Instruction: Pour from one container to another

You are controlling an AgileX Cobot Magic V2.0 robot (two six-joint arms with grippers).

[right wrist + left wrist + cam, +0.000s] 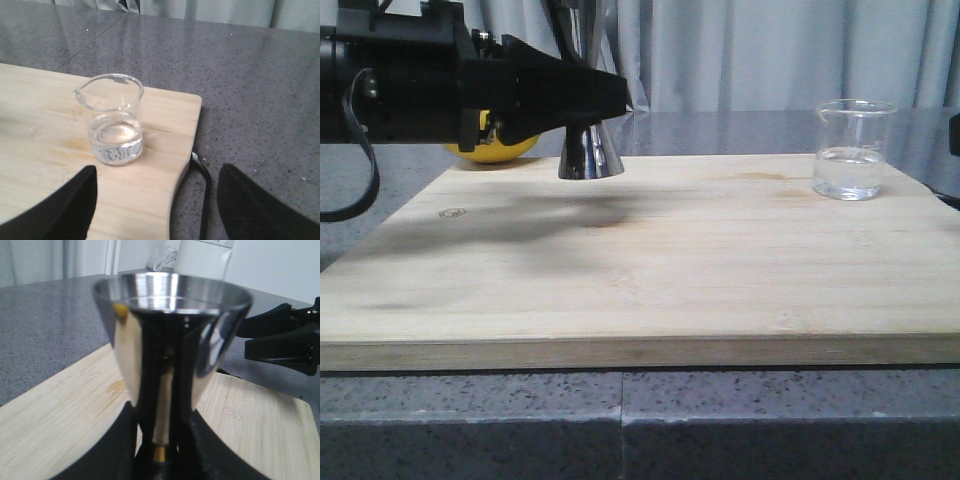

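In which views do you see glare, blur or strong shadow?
Front view: the left gripper throws a broad soft shadow on the wooden board. Left wrist view: the jigger is blurred, with bright reflections. Right wrist view: the beaker is fairly sharp, without strong glare.

No legible text: small round stamp on the pale wooden cutting board (450,212), near-left area, unreadable.
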